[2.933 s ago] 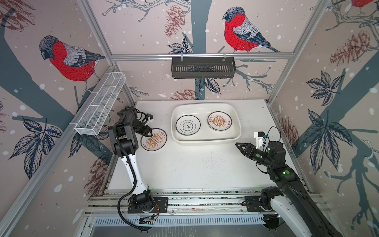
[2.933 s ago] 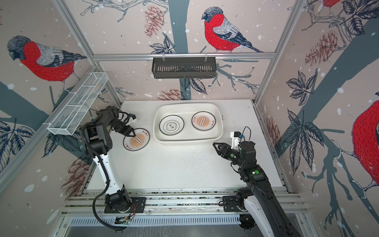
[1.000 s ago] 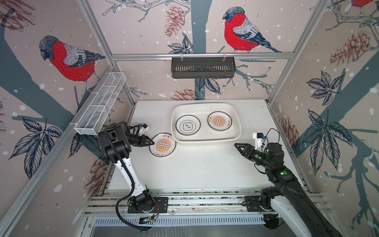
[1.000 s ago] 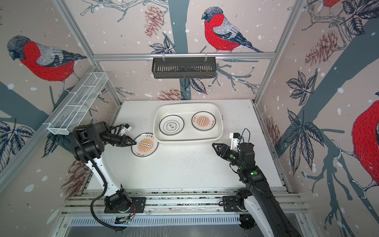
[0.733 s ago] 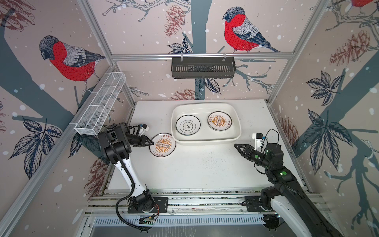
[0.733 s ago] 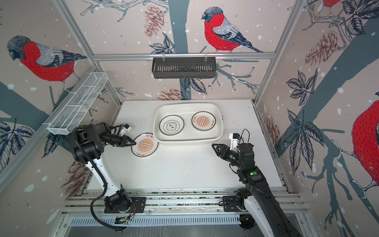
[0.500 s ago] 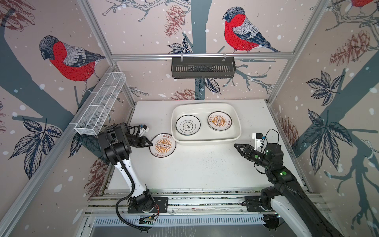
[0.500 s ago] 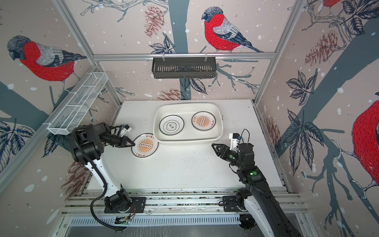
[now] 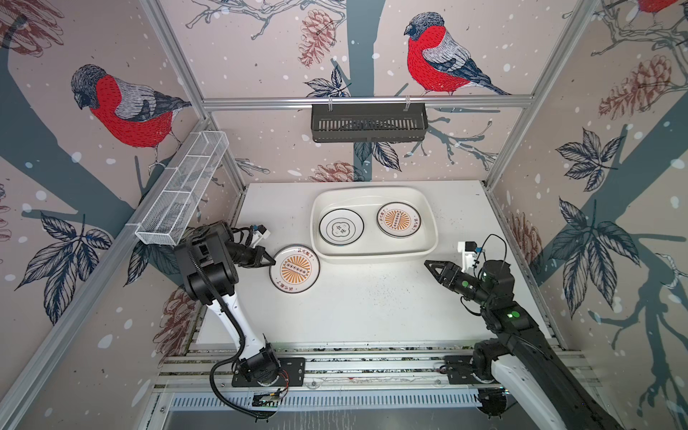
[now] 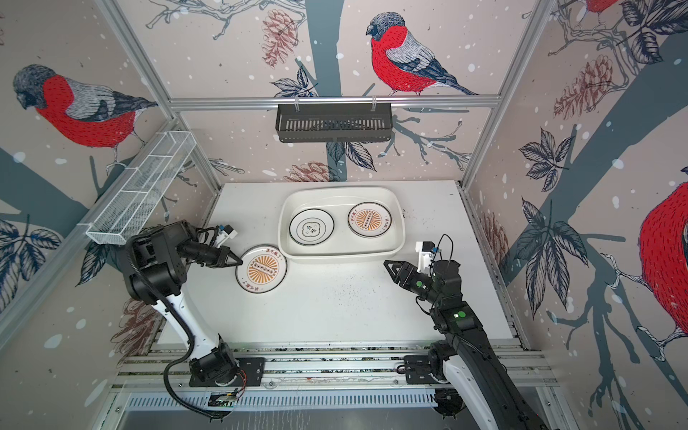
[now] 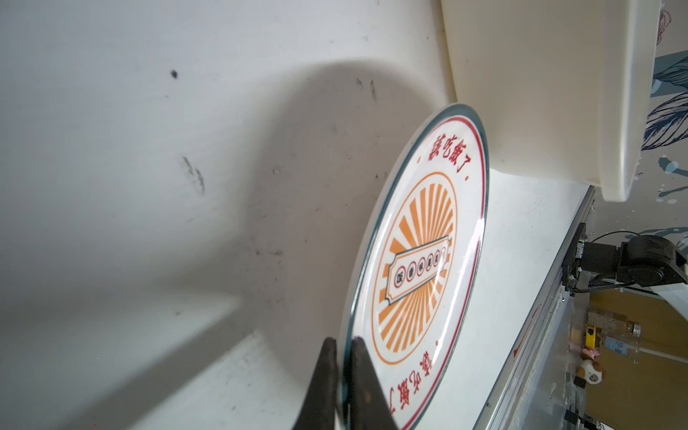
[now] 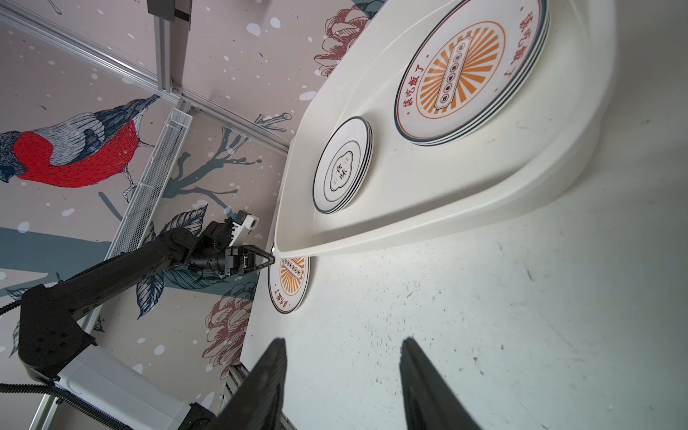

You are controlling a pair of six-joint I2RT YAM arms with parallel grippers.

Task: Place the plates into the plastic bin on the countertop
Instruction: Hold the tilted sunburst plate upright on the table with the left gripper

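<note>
An orange-sunburst plate (image 9: pixel 295 268) (image 10: pixel 261 268) (image 11: pixel 420 257) (image 12: pixel 289 283) is held tilted above the white countertop (image 9: pixel 372 298) just left of the plastic bin (image 9: pixel 373 255) (image 10: pixel 341 254) (image 12: pixel 484 208). My left gripper (image 9: pixel 273 261) (image 10: pixel 240 262) (image 11: pixel 344 348) is shut on that plate's left rim. Inside the bin lie a stack topped by a black-quatrefoil plate (image 9: pixel 341 232) (image 12: pixel 342 170) and a stack topped by a sunburst plate (image 9: pixel 398 219) (image 12: pixel 469 70). My right gripper (image 9: pixel 428 265) (image 10: pixel 388 266) (image 12: pixel 342 344) hovers open over bare countertop, right of the bin's front corner, holding nothing.
A white wire-mesh basket (image 9: pixel 184 190) hangs on the left wall above the left arm. On the back rail hangs a black slatted basket (image 9: pixel 368 123). Aluminium rails (image 9: pixel 353 363) edge the countertop's front.
My left gripper has closed onto the sunburst plate's rim; earlier its jaws stood apart beside the plate. The right arm has barely moved.
</note>
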